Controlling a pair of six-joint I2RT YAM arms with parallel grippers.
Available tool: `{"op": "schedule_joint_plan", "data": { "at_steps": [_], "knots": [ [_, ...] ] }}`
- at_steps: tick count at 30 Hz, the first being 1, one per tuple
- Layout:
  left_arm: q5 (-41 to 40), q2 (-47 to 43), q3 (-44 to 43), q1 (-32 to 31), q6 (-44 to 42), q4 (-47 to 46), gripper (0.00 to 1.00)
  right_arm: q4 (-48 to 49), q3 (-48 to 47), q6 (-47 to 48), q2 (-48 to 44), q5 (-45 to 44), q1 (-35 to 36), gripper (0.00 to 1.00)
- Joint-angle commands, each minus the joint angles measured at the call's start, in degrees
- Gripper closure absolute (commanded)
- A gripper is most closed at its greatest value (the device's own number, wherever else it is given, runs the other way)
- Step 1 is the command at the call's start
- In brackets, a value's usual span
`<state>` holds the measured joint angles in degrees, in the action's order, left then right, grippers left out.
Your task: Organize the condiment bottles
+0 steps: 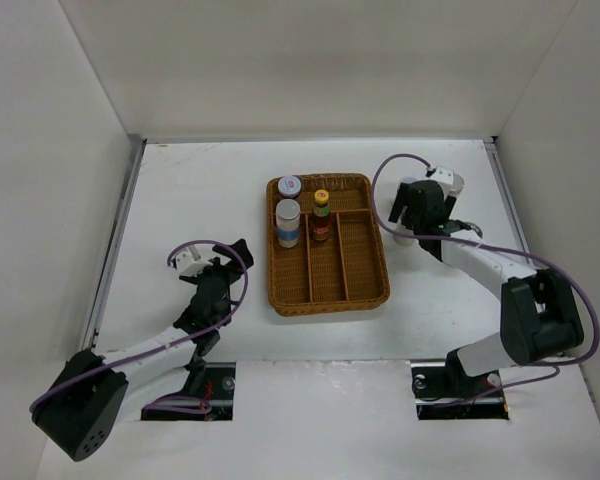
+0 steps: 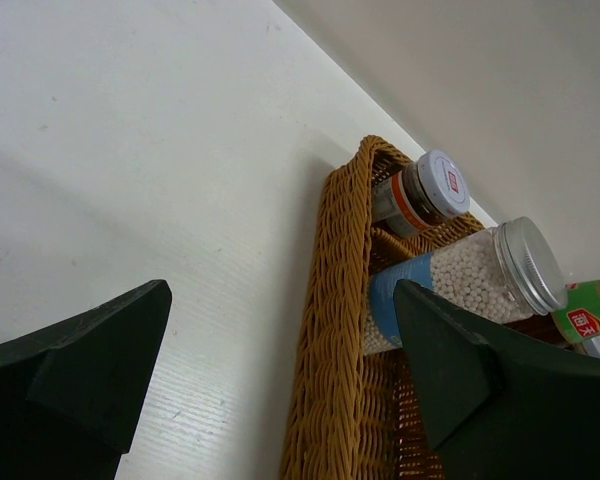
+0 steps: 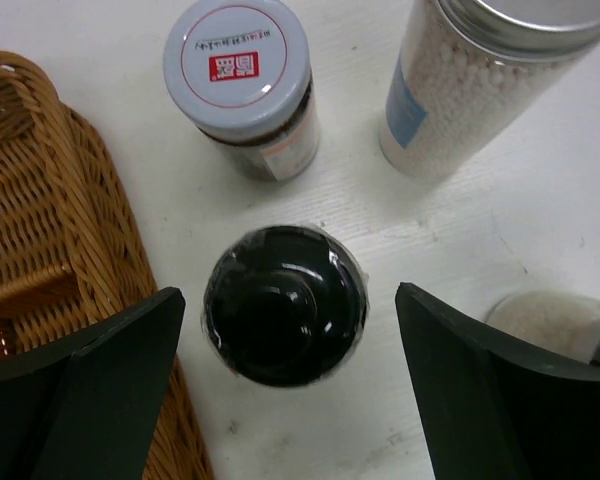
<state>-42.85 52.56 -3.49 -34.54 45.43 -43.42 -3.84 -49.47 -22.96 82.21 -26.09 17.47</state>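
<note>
A pale black-capped bottle (image 3: 280, 320) stands on the table just right of the wicker tray (image 3: 50, 220). My right gripper (image 3: 290, 295) hangs open above it, a finger on either side, touching neither. Beyond it stand a silver-lidded jar (image 3: 242, 85) and a white blue-labelled shaker (image 3: 475, 85); another bottle (image 3: 555, 325) shows at the right edge. In the tray (image 1: 330, 290) are a silver-lidded jar (image 1: 289, 186), a white shaker (image 1: 288, 224) and a yellow-capped sauce bottle (image 1: 321, 215). My left gripper (image 1: 225, 262) is open and empty, left of the tray.
The left wrist view shows the tray's woven rim (image 2: 340, 330) between the open fingers, with the jar (image 2: 425, 190) and shaker (image 2: 470, 280) behind it. White walls enclose the table on three sides. The tray's right compartments hold nothing.
</note>
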Motion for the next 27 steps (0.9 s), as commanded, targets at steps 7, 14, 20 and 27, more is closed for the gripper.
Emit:
{"op": "schedule_joint_plan", "data": {
  "at_steps": [7, 14, 20, 27],
  "knots": [
    [0.5, 0.7, -0.6, 0.3, 0.4, -1.9, 0.04, 4.7, -2.7, -0.9, 2.3, 1.2, -0.9, 0.35],
    [0.8, 1.1, -0.6, 0.6, 0.4, -1.9, 0.04, 4.7, -2.1, 5.3, -11.9, -9.2, 7.9, 0.47],
    [0.9, 1.4, -0.7, 0.6, 0.5, -2.0, 0.04, 0.6, -4.1, 1.3, -17.3, -2.9, 24.7, 0.48],
    [0.3, 0.8, -0.4, 1.0, 0.6, -2.3, 0.04, 5.4, -12.5, -0.3, -5.9, 0.2, 41.3, 0.48]
  ]
}}
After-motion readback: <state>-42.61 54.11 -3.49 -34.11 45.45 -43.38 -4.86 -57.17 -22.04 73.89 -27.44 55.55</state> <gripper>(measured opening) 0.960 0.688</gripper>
